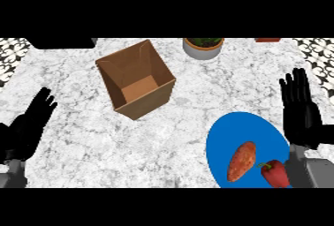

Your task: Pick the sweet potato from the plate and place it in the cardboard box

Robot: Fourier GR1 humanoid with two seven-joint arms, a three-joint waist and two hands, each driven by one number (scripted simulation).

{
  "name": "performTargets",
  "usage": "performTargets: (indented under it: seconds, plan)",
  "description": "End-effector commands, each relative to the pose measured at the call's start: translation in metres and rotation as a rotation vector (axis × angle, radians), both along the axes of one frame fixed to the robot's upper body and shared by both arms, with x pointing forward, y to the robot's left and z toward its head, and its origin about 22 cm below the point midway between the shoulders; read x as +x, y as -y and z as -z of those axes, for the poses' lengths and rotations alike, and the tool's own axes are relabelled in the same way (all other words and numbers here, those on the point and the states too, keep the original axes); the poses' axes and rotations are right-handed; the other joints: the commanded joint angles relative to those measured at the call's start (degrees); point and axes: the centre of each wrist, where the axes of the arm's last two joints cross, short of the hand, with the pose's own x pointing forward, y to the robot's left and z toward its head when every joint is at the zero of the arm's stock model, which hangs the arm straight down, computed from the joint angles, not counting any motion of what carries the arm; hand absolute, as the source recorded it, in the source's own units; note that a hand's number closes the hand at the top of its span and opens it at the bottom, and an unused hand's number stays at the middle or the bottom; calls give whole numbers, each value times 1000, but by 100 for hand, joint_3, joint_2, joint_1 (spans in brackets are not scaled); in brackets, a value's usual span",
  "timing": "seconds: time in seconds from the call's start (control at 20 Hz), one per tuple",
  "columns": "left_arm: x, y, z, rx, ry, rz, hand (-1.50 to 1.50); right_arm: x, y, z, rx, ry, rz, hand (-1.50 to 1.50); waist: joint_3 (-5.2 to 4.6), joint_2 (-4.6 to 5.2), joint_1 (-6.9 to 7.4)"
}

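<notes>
We're looking steeply down from head height at the marble counter [169, 128], seemingly from fairly close; forearms enter at eight and four o'clock, the counter's far edge sits at twelve.

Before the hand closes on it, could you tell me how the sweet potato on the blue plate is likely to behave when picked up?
The sweet potato looks solid, so probably stiff rather than floppy. Its long, tapered, rounded shape suggests it may roll or pivot on the smooth blue plate if nudged. The red pepper lies close beside it, so a sideways push could bump that.
</notes>
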Motion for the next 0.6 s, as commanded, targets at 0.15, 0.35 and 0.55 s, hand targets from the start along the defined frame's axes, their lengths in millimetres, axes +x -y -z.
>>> performTargets:
  seconds: [0.15, 0.35, 0.55]
  plan:
    - [-9, 10, -24, -34, 54, -8, 0, -67, 20, -21, -65, -117, 140, -150, -69, 47, -27]
    - [-14, -3, -15, -81, 25, -17, 0, -93, 75, -11, -335, -65, 627, -150, -96, -4, -364]
    - [-13, 8, -28, -86, 47, 7, 0, -138, 17, -21, -383, 156, 576, -150, -73, 21, -182]
